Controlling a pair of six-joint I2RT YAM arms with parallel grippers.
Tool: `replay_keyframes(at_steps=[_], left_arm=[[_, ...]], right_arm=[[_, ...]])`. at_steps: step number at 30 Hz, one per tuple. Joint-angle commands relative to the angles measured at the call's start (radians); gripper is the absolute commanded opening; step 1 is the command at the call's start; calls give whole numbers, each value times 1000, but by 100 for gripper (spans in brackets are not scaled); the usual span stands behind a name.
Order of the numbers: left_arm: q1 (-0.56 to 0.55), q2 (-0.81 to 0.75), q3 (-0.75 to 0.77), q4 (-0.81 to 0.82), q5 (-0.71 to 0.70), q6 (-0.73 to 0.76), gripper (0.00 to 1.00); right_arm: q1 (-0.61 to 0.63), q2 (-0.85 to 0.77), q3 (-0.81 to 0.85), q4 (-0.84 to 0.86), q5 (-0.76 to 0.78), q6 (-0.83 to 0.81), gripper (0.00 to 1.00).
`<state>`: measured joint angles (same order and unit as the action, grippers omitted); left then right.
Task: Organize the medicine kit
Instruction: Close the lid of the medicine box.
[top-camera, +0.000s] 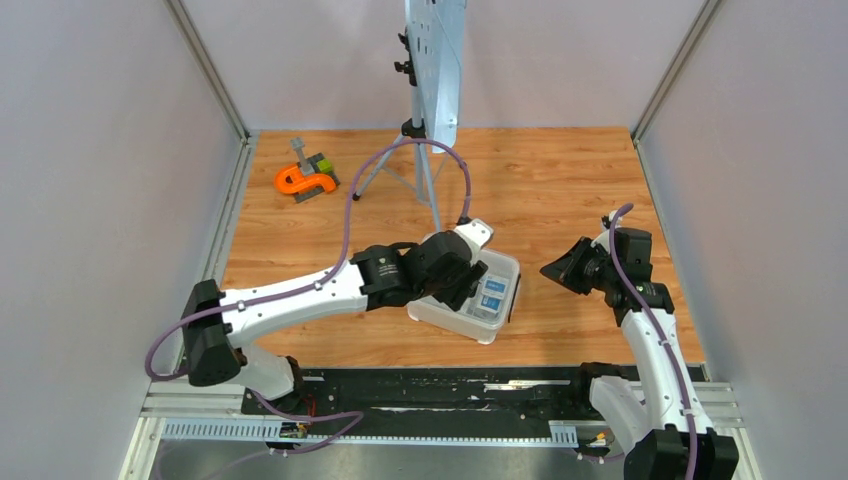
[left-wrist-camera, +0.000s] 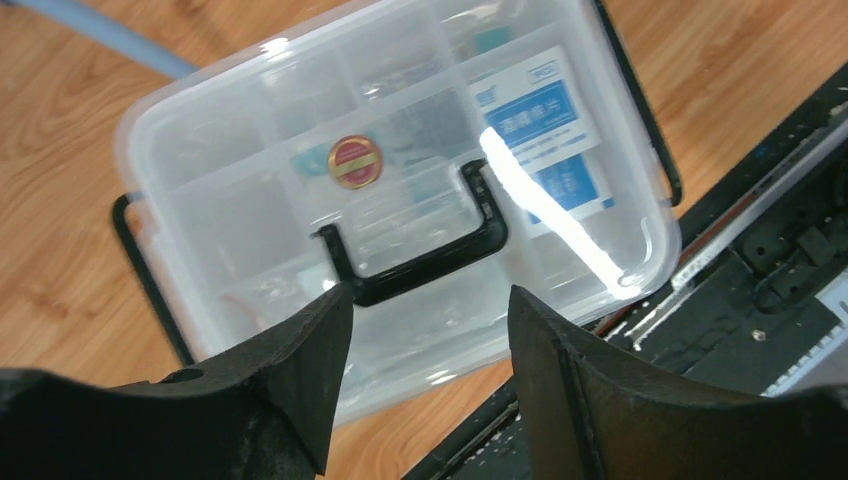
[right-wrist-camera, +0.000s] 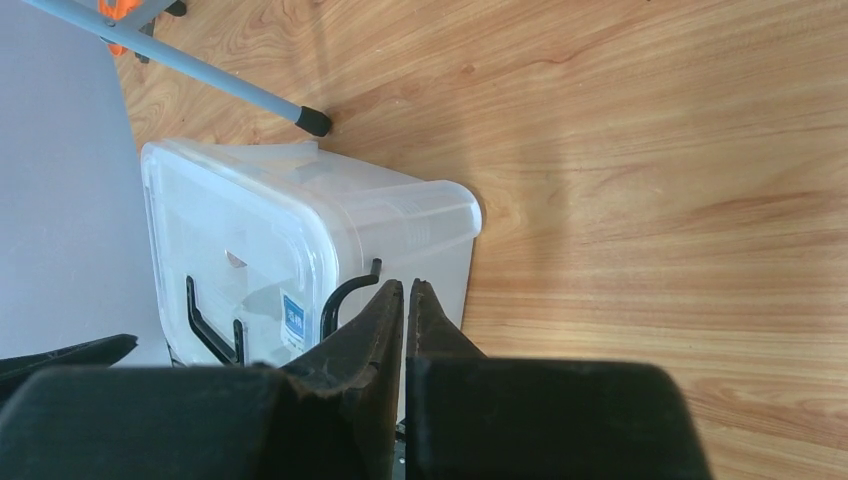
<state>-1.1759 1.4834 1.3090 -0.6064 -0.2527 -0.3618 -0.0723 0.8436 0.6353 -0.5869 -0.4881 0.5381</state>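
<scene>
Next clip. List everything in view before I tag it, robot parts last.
tub: one, white, near centre of the table, under the left arm
lid: one, clear, on the tub
handle: one, black, middle of the lid
clips: two, black, at the lid's two ends
round tin: one, gold and red, inside the tub
packets: at least two, blue and white, inside the tub; the rest is blurred
orange-and-grey tool: one, far left of the table
stand: one, grey legs with a perforated panel, far centre
table: one, wood-grain
left gripper: one, black, open above the handle
right gripper: one, black, shut, empty, right of the tub
</scene>
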Motion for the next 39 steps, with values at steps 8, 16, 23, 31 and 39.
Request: replay_keyframes(at_steps=[8, 16, 23, 31, 39], left_arm=[[31, -240, -187, -46, -178, -129, 65], [104, -344, -321, -61, -227, -211, 29], [379, -378, -399, 75, -88, -250, 20], [476, -101, -282, 148, -4, -215, 12], [474, -29, -273, 196, 50, -209, 9]], right_arm=[[5, 10, 26, 16, 21, 19, 5], [5, 41, 31, 23, 9, 16, 5], [5, 29, 8, 22, 6, 25, 3], [85, 21, 5, -31, 107, 70, 0], [298, 51, 9, -76, 284, 184, 0]])
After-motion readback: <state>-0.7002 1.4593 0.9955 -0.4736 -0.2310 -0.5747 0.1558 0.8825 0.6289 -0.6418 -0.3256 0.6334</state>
